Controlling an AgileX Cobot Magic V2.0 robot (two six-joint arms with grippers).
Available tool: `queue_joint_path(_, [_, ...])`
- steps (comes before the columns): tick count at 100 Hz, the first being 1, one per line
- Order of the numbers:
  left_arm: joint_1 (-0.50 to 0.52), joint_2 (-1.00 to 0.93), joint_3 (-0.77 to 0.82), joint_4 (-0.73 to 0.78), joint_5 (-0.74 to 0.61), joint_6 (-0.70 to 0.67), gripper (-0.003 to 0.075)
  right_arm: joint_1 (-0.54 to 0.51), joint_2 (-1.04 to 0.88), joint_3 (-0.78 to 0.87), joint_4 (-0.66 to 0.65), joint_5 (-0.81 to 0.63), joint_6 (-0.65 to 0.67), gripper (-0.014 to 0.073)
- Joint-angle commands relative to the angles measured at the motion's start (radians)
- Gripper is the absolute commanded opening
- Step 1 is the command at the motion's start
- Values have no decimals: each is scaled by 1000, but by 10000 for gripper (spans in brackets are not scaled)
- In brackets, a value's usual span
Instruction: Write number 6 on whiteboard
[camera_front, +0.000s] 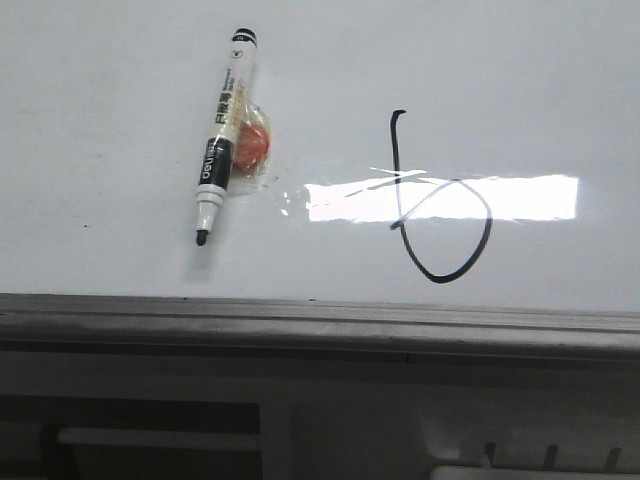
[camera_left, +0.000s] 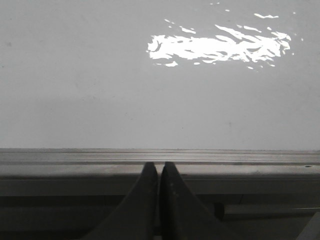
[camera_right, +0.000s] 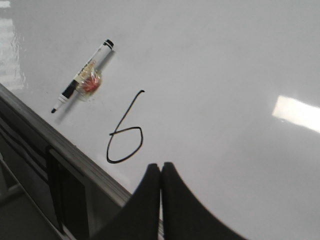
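The number 6 (camera_front: 440, 205) is drawn in thin black line on the whiteboard (camera_front: 120, 90), right of centre in the front view, its loop crossing a glare patch. It also shows in the right wrist view (camera_right: 125, 135). A white and black marker (camera_front: 224, 130) lies uncapped on the whiteboard left of the 6, tip toward the near edge, with a red blob taped to it; it also shows in the right wrist view (camera_right: 82, 82). My left gripper (camera_left: 160, 167) is shut and empty over the board's frame. My right gripper (camera_right: 161, 167) is shut and empty, just off the 6.
The board's grey metal frame edge (camera_front: 320, 320) runs along the near side, and it shows in the left wrist view (camera_left: 75, 165) and the right wrist view (camera_right: 60, 135). Below it is a grey slotted panel (camera_front: 150, 430). Neither gripper shows in the front view.
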Motion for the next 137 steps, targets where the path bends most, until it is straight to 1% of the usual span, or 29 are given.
queue_joint_path(1, [2,-29,45,-2,-41,-7,-19,-87,-2,24,98,-215,-67,-54])
queue_joint_path(3, [2,-29,45,-2,-41,-7,-19,-120,0,40,139,-252,-95,-54])
queue_joint_path(8, [2,-29,45,-2,-41,-7,-19,-205,7,83,308,-344,-239,-54])
queue_joint_path(15, [2,-29,45,-2,-41,-7,-19,-336,23,159,468,-500,-396,-54])
queue_joint_path(20, [2,-29,45,-2,-41,-7,-19,-421,36,215,512,-607,-417,-54])
queue_joint_path(23, [2,-29,45,-2,-41,-7,-19,-466,45,245,511,-674,-417,-54])
queue_joint_path(24, [2,-29,45,-2,-41,-7,-19,-497,47,265,511,-698,-417,-53])
queue_joint_path(30, [2,-29,45,-2,-41,-7,-19,-573,52,309,511,-759,-413,-54])
queue_joint_path(35, [2,-29,45,-2,-41,-7,-19,-631,52,348,511,-768,-387,-53])
queue_joint_path(43, [2,-29,45,-2,-41,-7,-19,-717,52,389,502,-764,-304,-53])
queue_joint_path(47, [2,-29,45,-2,-41,-7,-19,-749,52,386,492,-695,-280,-53])
queue_joint_path(57, [2,-29,45,-2,-41,-7,-19,-820,52,386,492,-632,-270,-54])
queue_joint_path(67, [2,-29,45,-2,-41,-7,-19,-840,25,386,492,-545,-270,-54])
queue_joint_path(74, [2,-29,45,-2,-41,-7,-19,-840,-21,386,492,-416,-270,-54])
queue_joint_path(85, [2,-29,45,-2,-43,-7,-19,-840,-16,386,492,-305,-270,-54])
queue_joint_path(137, [2,-29,45,-2,-43,-7,-19,-840,-16,386,492,-308,-272,-54])
